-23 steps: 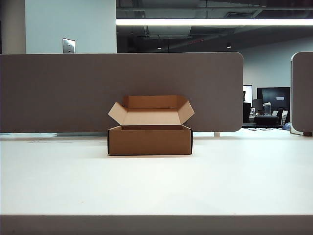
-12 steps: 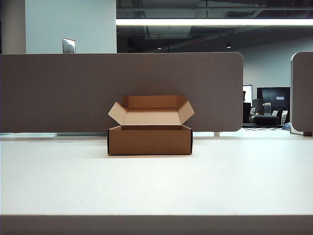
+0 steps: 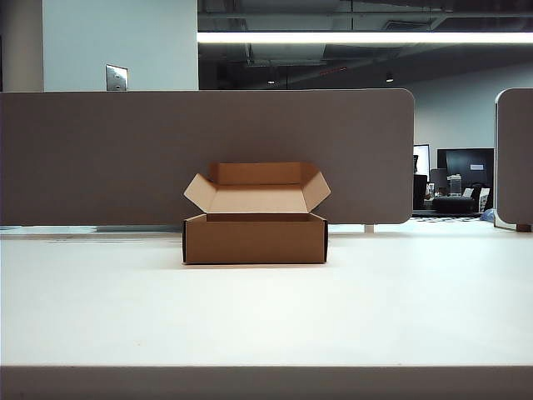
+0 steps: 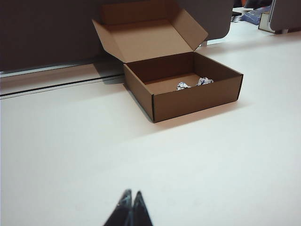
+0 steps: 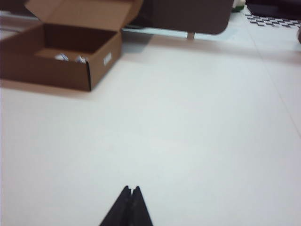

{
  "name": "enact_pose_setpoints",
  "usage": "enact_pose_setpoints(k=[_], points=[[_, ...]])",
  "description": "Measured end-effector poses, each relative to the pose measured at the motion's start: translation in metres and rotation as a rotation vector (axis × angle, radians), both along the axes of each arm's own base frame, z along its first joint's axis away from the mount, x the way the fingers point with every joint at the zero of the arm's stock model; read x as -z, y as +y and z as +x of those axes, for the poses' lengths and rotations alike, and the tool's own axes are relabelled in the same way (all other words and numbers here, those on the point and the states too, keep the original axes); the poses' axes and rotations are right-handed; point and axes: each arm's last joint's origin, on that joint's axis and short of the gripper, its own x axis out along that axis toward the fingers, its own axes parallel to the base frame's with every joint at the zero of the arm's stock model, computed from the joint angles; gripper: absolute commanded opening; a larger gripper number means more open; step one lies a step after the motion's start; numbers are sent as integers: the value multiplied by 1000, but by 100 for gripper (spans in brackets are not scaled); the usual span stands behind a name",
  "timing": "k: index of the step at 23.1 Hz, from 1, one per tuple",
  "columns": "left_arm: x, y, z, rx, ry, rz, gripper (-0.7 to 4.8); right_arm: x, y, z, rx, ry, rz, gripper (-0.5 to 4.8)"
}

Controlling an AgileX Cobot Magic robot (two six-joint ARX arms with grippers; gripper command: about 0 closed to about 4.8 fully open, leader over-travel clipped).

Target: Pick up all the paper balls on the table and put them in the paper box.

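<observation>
Both pincers we see pinched shut and empty: left gripper (image 4: 130, 194) and right gripper (image 5: 131, 189) hang over bare table (image 3: 266, 308), well back from the box (image 3: 255, 237). Two paper balls (image 4: 190, 84) lie inside the box.

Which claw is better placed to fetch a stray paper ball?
Neither clearly. The left claw and right claw are both shut, empty and back from the box. The balls seen lie inside it; none shows on the table.
</observation>
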Motion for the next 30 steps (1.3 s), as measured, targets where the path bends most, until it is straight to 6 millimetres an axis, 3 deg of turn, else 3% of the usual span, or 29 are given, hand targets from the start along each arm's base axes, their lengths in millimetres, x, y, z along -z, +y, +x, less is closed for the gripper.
enact_pose_setpoints(k=[5,10,20,30], points=[[2,0,1,-3,-6,22,-6,7,-1,2,37,-3,-56,-6],[25,-1,6,-34,42,24,-6,5,0,2,12,-36,-89,-6],[24,4,8,-109,14,33,-6,4,-5,4,65,-55,-120,-5],[24,28,10,-138,28,-38,-6,4,-23,9,97,-49,-107,-6]])
